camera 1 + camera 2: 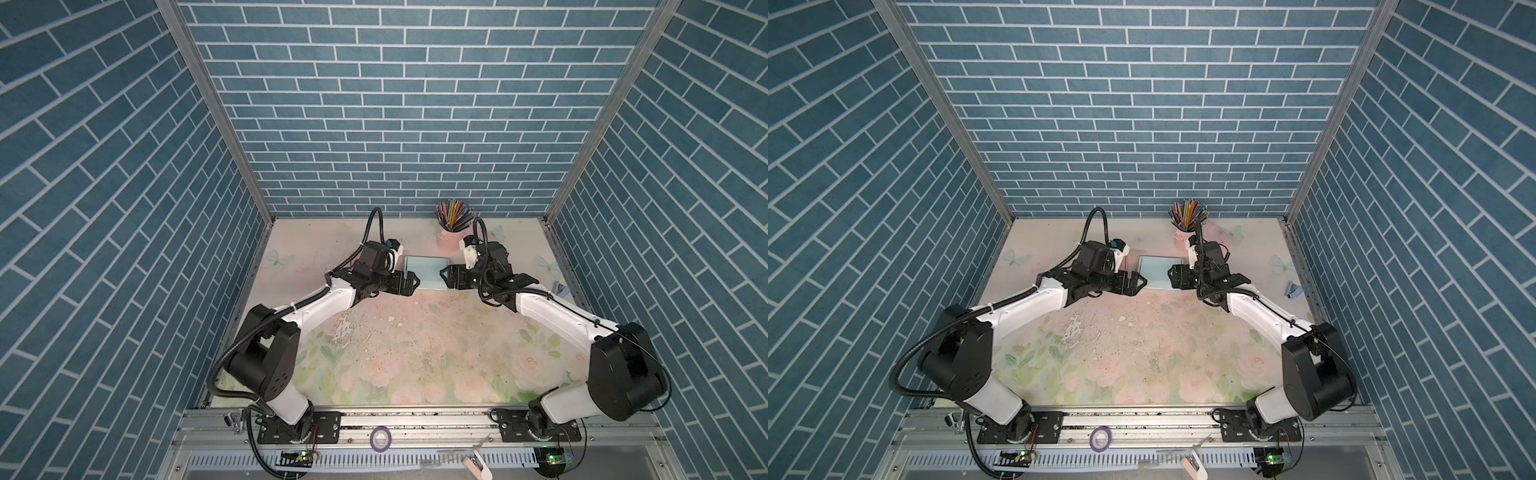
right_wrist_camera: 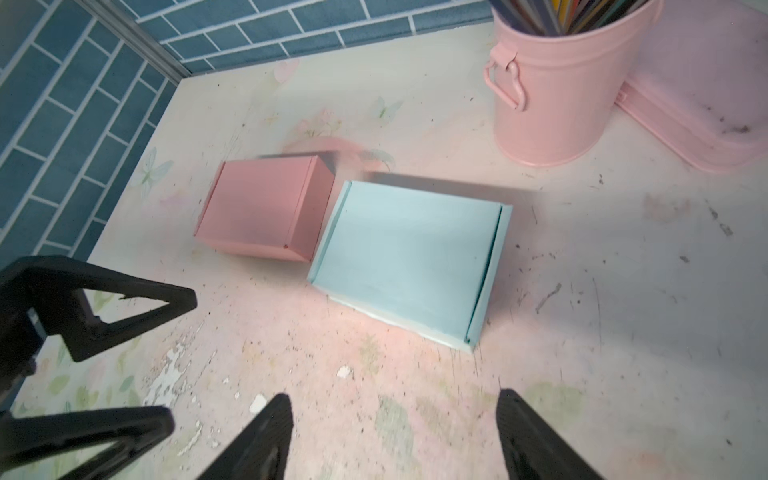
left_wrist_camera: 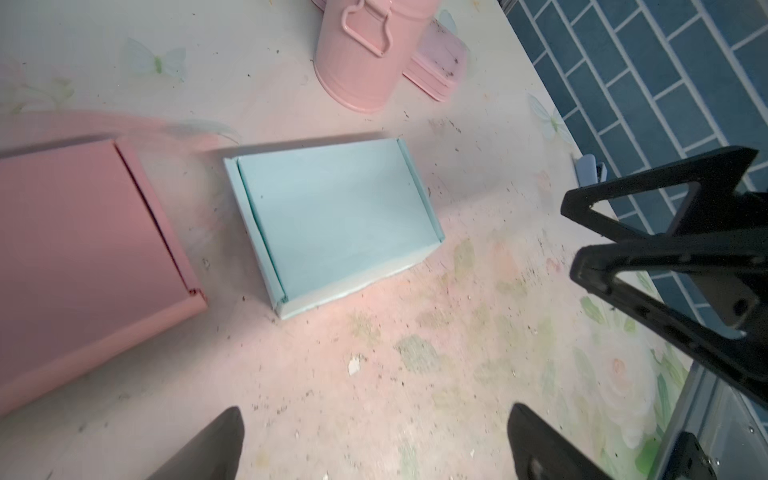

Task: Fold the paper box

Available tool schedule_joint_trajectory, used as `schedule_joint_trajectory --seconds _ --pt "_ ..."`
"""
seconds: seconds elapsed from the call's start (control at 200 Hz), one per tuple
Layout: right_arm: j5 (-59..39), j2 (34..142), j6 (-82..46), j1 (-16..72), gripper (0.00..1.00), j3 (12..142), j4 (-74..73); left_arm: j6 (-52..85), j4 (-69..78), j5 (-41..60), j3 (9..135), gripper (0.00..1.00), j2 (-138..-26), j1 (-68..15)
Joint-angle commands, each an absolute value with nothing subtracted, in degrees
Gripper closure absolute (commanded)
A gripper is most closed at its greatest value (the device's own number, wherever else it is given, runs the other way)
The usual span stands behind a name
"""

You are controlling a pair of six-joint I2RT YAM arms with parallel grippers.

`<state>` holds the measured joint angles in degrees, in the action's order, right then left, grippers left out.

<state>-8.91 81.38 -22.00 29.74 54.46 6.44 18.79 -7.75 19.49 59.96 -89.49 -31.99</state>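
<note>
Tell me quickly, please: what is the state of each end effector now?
Left end effector: open, holding nothing.
Right end effector: open, holding nothing; the blue box lies free between them.

We read no text, labels, brands, numbers or signs in any view. The blue paper box [image 3: 332,216], the pink box [image 2: 262,208] and the pink bucket [image 2: 557,95] all show plain faces with nothing printed on them. Small boards at the front rail are too small to read.
</note>
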Motion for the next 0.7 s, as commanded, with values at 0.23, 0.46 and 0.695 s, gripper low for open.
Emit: schedule_joint_trajectory --seconds 0.23,0.46,0.695 --pt "1.64 61.60 -18.85 31.54 0.16 41.07 7.68 16.88 -20.41 12.30 45.95 0.01 -64.95 -33.22" --pt "8.16 55.17 -18.65 30.33 0.03 36.00 10.55 18.41 -29.17 1.97 40.18 0.01 -51.48 -33.05" --pt "19.35 43.36 -19.29 27.36 0.02 27.11 7.00 22.14 -30.04 -10.08 34.90 0.01 -42.18 -33.02"
